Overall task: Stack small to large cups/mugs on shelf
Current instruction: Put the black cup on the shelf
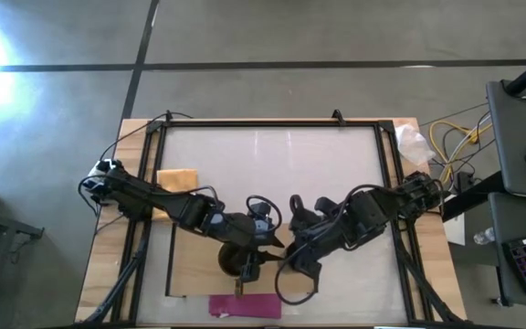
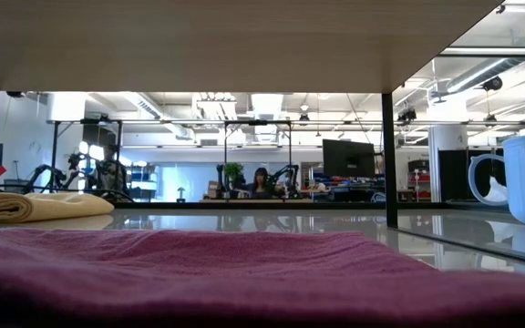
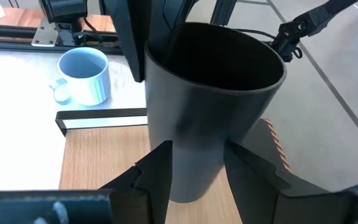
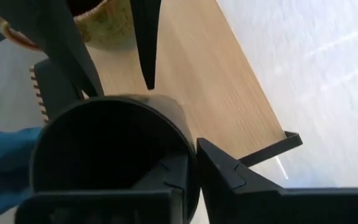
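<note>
The black cup (image 3: 210,106) stands upright over the light-wood shelf (image 3: 98,158) near the front of the worktop (image 1: 272,174), and the right tool holds it. The left wrist view shows the left tool (image 3: 194,171) part open in front of its outer wall. The right wrist view looks down into the same cup (image 4: 104,149) and shows the right tool (image 4: 188,171) pinching its rim, one finger inside and one outside. That view also shows the brown mug (image 4: 101,25) on the shelf (image 4: 191,81) just beyond the cup, partly hidden by the left tool's dark fingers. From above, the two tools meet over the shelf's (image 1: 190,265) middle, the left tool (image 1: 249,260) over a dark round shape and the right tool (image 1: 286,265) just beside it; the cup itself is hard to pick out there. The blue mug (image 3: 86,76) stands on the worktop beyond the shelf's dark edge in the left wrist view, and the low view shows it (image 2: 522,178) at the far right, handle turned inward. The low view shows neither tool; it sees the shelf's (image 2: 235,41) underside overhead, a magenta cloth (image 2: 244,264) close in front, and a folded yellow cloth (image 2: 35,205) at the left. From above, the yellow cloth (image 1: 177,180) lies under the left arm and the magenta cloth (image 1: 245,305) at the front edge.
</note>
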Motion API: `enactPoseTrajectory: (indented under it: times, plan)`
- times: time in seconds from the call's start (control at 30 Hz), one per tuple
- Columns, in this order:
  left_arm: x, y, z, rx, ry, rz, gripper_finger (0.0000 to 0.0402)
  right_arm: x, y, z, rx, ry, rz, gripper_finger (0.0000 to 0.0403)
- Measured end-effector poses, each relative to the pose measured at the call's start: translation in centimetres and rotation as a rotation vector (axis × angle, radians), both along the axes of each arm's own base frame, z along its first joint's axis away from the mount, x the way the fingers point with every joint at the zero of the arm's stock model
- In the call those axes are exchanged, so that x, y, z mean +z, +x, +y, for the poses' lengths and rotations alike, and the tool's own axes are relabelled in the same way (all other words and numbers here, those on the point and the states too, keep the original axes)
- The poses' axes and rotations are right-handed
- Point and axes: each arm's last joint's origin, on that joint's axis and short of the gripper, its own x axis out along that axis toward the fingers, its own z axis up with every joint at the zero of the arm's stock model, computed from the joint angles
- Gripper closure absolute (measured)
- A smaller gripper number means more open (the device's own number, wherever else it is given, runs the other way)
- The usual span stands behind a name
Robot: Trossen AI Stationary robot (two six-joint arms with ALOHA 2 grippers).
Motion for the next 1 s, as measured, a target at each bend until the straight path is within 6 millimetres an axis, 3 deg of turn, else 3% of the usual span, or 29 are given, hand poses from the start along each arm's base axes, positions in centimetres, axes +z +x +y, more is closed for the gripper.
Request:
enactPoseTrajectory:
  times: [0.37, 0.87, 1.0]
  plan:
    - [-0.1, 0.0, 0.0, 0.000, 0.001, 0.003, 0.0272, 0.0, 0.0, 0.0, -0.015, 0.003, -0.008, 0.0319]
    - [-0.1, 0.0, 0.0, -0.002, 0.002, 0.005, 0.0272, 0.3, 0.5, 0.0, -0.008, -0.038, -0.080, 0.0327]
    - [-0.2, -0.1, 0.0, -0.002, 0.008, 0.021, 0.0272, 1.1, 0.0, -0.4, -0.020, -0.070, -0.117, 0.0326]
